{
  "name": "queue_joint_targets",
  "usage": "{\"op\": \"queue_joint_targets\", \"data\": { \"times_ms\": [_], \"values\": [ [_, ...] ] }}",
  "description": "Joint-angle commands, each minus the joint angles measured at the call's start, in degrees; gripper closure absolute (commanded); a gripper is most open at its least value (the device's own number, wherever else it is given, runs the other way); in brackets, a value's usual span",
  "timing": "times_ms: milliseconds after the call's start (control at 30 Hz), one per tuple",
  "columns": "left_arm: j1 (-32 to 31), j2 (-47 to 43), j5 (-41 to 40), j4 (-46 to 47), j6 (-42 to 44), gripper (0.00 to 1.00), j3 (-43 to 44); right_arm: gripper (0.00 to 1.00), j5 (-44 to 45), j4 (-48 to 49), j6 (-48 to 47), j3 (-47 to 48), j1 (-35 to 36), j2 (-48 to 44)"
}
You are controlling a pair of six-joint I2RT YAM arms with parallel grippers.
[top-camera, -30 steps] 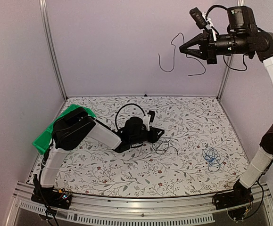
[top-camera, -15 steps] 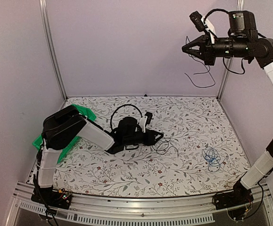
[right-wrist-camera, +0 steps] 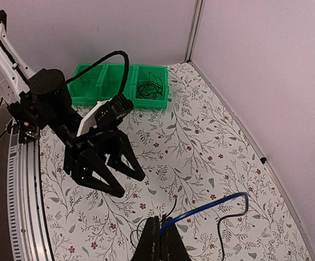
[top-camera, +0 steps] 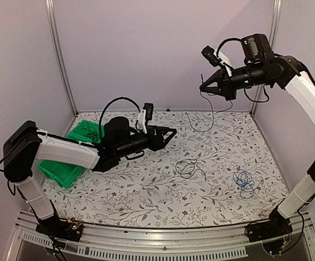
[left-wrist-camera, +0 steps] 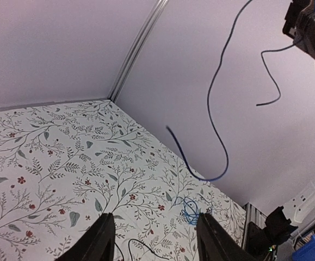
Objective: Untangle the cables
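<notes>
My right gripper (top-camera: 203,87) hangs high at the back right, shut on a thin cable (top-camera: 207,117) whose end hangs above the table. That cable (right-wrist-camera: 207,208) looks blue where it leaves the shut jaws. It also hangs in mid-air as a blue cable (left-wrist-camera: 217,109) in the left wrist view. My left gripper (top-camera: 169,132) is open and holds nothing. It hovers left of a black cable loop (top-camera: 187,168) on the table. A small blue cable coil (top-camera: 244,180) lies to the right.
A green bin (top-camera: 65,173) stands at the table's left edge, with a dark cable bundle (right-wrist-camera: 149,88) in one compartment. Side and back walls enclose the floral table (top-camera: 146,201). A metal rail (top-camera: 146,247) runs along the near edge.
My left gripper rose off the black loop, drew back toward the far left and opened wider. My right gripper came down and leftward with its cable, whose end still hangs above the table.
</notes>
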Motion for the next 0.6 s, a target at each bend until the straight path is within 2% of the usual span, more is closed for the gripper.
{"op": "queue_joint_targets", "data": {
  "times_ms": [0,133,300,567],
  "values": [
    [-0.10,-3.84,-4.39,-1.24,3.77,0.49,0.18,1.00,-4.00,-0.03,-1.50,-2.33,0.23,0.58],
    [-0.19,-4.53,-3.90,-3.72,10.22,0.47,4.40,1.00,-8.39,-1.28,-1.90,-3.47,0.24,1.23],
    [-0.18,-1.15,2.04,-9.41,17.08,0.46,11.81,1.00,-13.44,-2.74,-1.71,-3.98,0.28,1.87],
    [-0.24,4.38,6.79,-11.15,18.63,0.45,18.62,1.00,-16.47,-3.43,-1.41,-4.82,0.55,1.99]
  ]
}}
